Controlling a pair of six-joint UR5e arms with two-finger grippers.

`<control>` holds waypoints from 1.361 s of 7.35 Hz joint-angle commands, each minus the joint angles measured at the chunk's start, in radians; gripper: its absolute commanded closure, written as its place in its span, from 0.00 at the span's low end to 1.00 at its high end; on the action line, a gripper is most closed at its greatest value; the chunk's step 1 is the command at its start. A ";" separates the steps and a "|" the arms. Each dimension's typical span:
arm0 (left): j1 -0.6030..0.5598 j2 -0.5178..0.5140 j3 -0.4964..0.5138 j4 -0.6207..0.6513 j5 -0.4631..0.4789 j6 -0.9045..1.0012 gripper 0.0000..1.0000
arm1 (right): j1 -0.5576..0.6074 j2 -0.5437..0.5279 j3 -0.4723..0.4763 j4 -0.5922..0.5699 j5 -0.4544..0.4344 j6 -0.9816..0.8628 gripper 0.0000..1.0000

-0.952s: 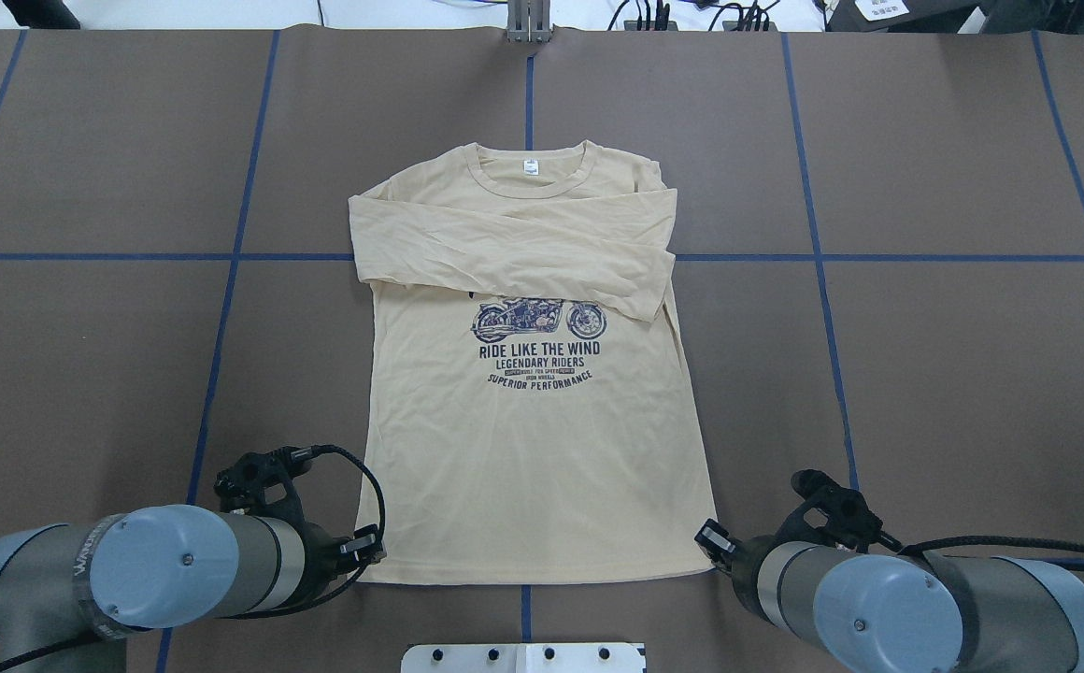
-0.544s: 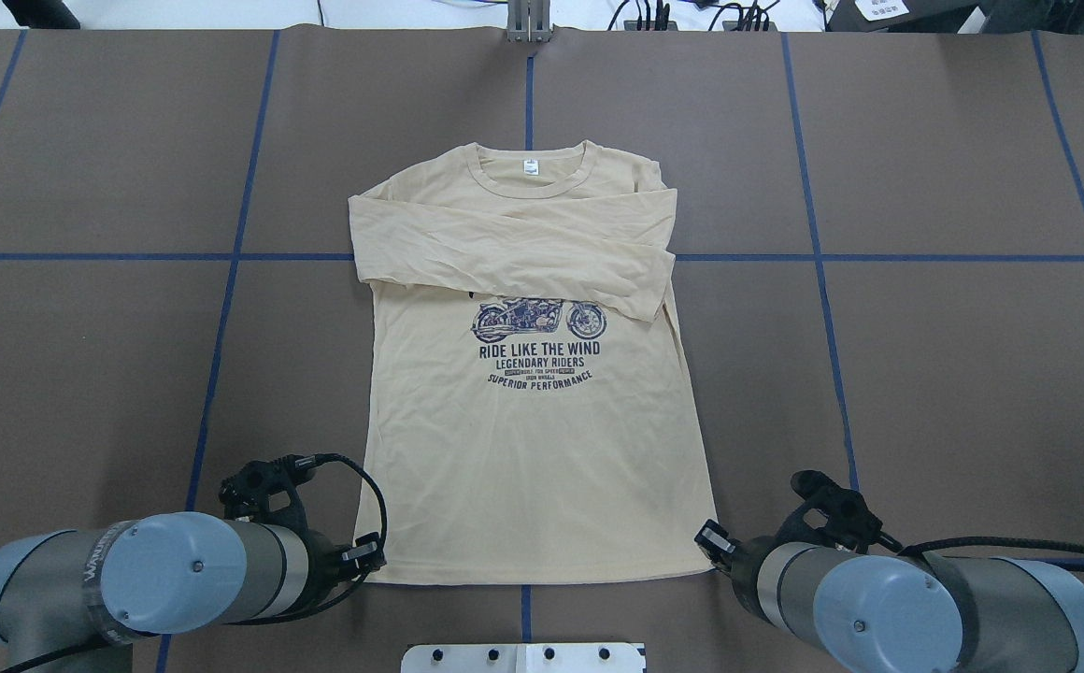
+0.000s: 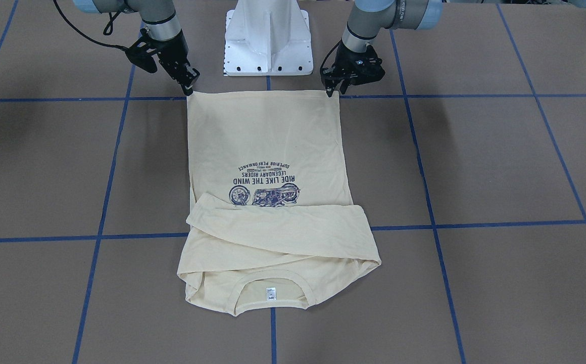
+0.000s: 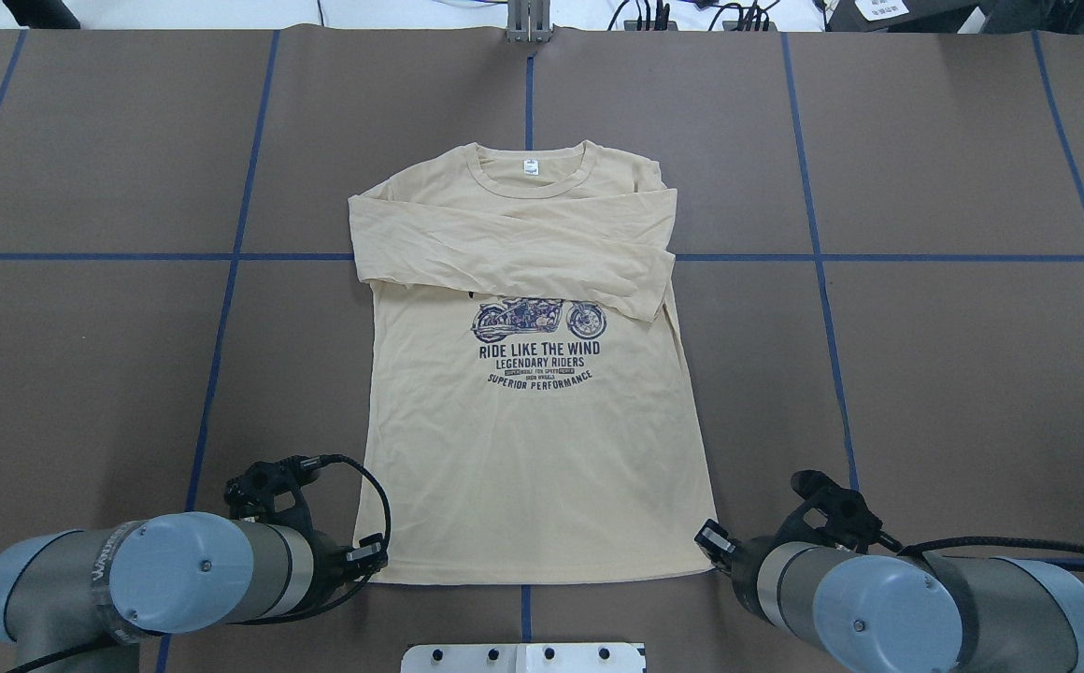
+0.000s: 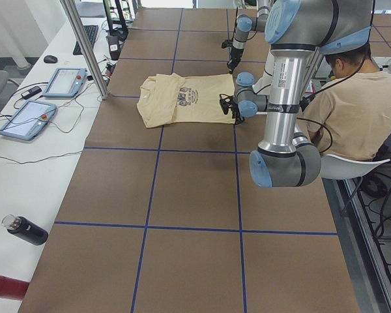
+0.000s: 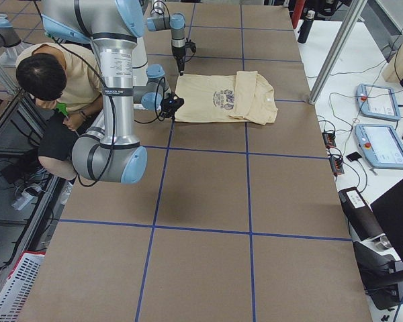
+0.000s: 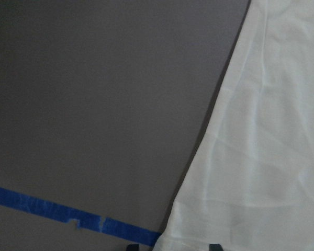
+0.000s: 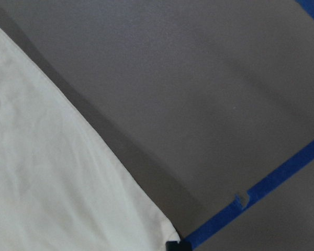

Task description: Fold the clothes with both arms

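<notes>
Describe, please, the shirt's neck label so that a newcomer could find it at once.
On the brown table lies a cream long-sleeved T-shirt. At its end farthest from the robot's pedestal, inside the ribbed neck, sits the label: the only white patch on it.

Cream shirt flat on the table, a gripper at each hem corner.
The shirt (image 4: pixel 533 449) lies face up, neck toward 12 o'clock and hem toward 6, both long sleeves folded across the chest just above the navy motorcycle print. The grey left arm (image 4: pixel 178 579) puts the left gripper (image 4: pixel 369 553) at the 7 o'clock hem corner, and the right arm (image 4: pixel 878 608) puts the right gripper (image 4: pixel 712 542) at 5 o'clock.
</notes>
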 commanded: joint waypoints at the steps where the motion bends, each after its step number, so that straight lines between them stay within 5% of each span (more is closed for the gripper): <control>1: 0.000 0.001 0.001 0.002 -0.002 0.000 0.73 | 0.000 0.000 0.000 0.000 0.000 0.000 1.00; 4: -0.001 0.011 -0.008 0.008 -0.003 -0.002 1.00 | 0.000 0.001 0.002 0.000 0.000 0.000 1.00; 5: -0.001 0.012 -0.012 0.009 -0.003 -0.002 0.62 | 0.000 0.000 0.003 0.000 0.000 0.000 1.00; 6: -0.001 0.012 -0.012 0.009 -0.003 -0.002 0.54 | 0.000 0.000 0.003 0.000 0.000 0.000 1.00; 10: 0.006 0.011 -0.005 0.012 -0.003 -0.002 0.54 | 0.000 0.000 0.011 0.000 0.000 0.000 1.00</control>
